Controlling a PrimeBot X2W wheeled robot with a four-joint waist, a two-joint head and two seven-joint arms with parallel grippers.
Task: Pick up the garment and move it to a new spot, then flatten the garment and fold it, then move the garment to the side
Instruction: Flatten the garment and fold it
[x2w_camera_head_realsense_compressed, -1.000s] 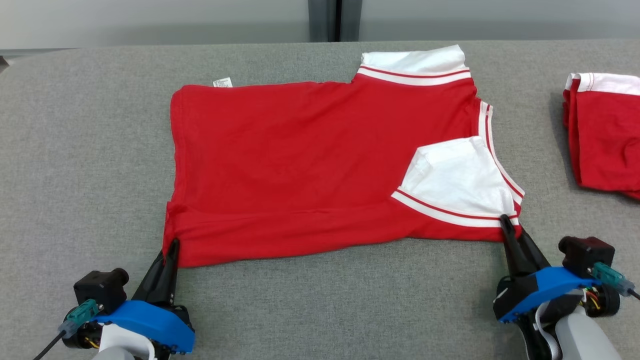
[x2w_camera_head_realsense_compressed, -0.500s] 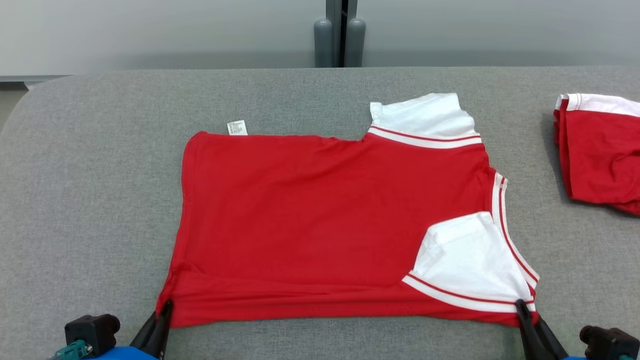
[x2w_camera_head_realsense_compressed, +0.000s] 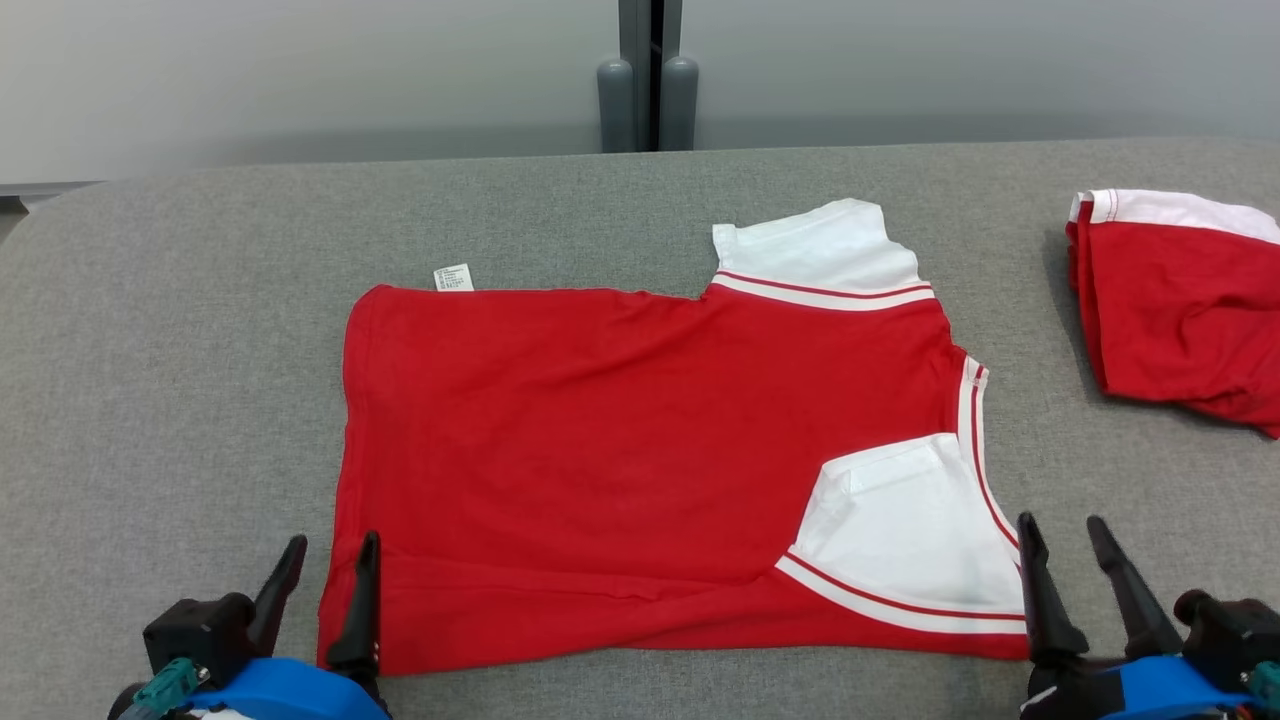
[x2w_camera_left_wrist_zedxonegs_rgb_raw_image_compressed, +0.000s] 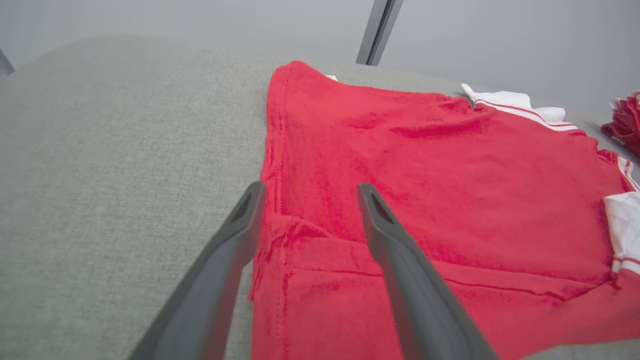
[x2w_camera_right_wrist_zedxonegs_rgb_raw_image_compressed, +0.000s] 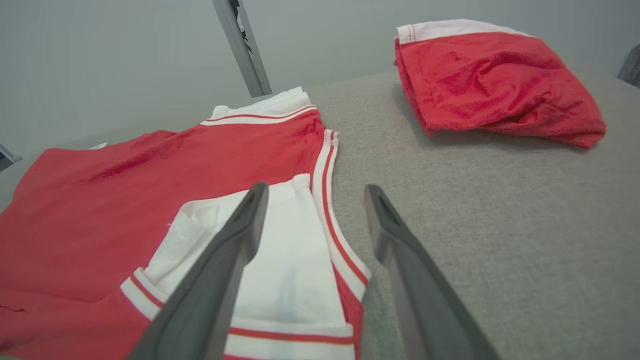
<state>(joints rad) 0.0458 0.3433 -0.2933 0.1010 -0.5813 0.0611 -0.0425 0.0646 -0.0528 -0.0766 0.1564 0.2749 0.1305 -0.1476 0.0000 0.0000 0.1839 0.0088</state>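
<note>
Garment (x2w_camera_head_realsense_compressed: 620, 470) is laid lengthwise along the table's (x2w_camera_head_realsense_compressed: 180, 350) near edge, its near corners straddled by the left gripper (x2w_camera_head_realsense_compressed: 335, 540) and right gripper (x2w_camera_head_realsense_compressed: 1058, 520), both parted and seemingly holding nothing.

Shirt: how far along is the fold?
Done: shirt lies flat, its near edge and one sleeve folded over the body. In hand: nothing; left tool and right tool stand open at its near corners. Left: further folds, then moving it aside, perhaps by the other shirt.
</note>
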